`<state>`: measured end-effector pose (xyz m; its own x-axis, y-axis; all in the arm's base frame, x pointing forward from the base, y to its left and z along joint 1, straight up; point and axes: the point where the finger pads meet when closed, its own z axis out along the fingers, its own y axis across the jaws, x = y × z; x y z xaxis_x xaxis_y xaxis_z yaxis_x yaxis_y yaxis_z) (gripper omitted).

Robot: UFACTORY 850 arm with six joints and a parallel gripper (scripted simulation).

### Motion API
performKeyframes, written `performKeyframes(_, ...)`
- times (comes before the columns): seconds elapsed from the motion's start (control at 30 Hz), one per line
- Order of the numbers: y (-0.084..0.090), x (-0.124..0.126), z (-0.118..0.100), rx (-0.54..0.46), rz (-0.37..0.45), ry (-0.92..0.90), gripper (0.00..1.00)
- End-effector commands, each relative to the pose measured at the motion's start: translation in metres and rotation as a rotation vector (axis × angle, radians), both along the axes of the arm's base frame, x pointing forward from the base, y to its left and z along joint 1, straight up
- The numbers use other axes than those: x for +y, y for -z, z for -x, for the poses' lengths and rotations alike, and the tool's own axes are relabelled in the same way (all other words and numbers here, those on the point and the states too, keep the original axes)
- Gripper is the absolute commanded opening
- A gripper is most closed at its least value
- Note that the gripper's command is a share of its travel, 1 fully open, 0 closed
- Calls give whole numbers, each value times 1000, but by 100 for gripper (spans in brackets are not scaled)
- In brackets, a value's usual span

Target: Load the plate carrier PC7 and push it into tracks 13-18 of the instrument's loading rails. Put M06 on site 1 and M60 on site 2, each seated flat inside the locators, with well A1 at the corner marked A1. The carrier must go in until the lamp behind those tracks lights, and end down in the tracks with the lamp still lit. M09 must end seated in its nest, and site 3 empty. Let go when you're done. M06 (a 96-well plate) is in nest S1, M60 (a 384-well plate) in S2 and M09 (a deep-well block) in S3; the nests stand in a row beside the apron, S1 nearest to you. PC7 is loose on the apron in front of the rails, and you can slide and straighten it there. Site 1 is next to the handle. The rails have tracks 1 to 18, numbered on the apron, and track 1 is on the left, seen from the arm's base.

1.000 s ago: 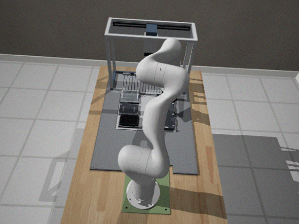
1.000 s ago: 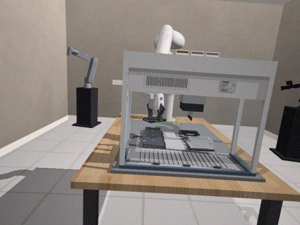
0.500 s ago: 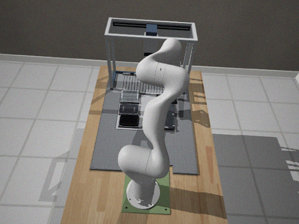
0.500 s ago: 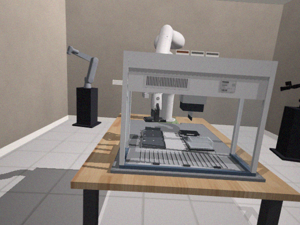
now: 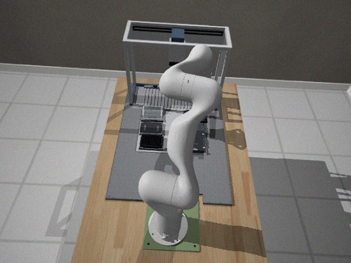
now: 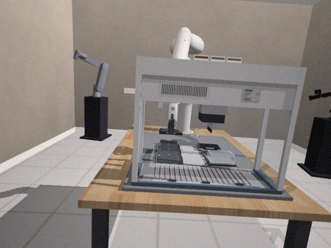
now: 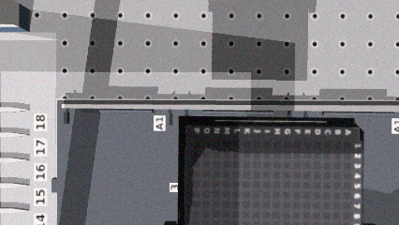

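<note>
My gripper [image 6: 170,127] is shut on M60 [image 7: 272,173], a dark 384-well plate with row letters along its top edge and column numbers down its right edge. It holds the plate level above the carrier PC7 [image 6: 168,153], a dark grey tray lying on the apron in front of the rails. In the wrist view the carrier [image 7: 126,164] shows an A1 label and the site number 3 [image 7: 173,187] just left of the plate. The fingers themselves are out of the wrist view. M06 [image 5: 151,141] is a dark plate in nest S1. M09 [image 5: 152,113] is a clear block in S3.
The instrument frame [image 6: 213,80] stands over the loading rails [image 6: 202,173]. Track numbers 14 to 18 [image 7: 41,169] run down the left of the wrist view. The perforated deck [image 7: 234,42] lies beyond the carrier's edge. The arm hides the gripper in the top view.
</note>
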<state>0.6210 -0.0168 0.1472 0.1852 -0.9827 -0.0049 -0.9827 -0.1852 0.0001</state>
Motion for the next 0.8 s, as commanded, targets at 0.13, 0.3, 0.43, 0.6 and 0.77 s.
performKeyframes(0.13, -1, 0, -1, -3, 0, 0, 0)
performKeyframes(0.3, 2, 0, -1, -3, 0, 0, 0)
performKeyframes(0.43, 9, 0, -1, -3, 0, 0, 0)
performKeyframes(0.6, 14, 0, -1, -3, 0, 0, 0)
performKeyframes(0.77, 22, 0, -1, -3, 0, 0, 0)
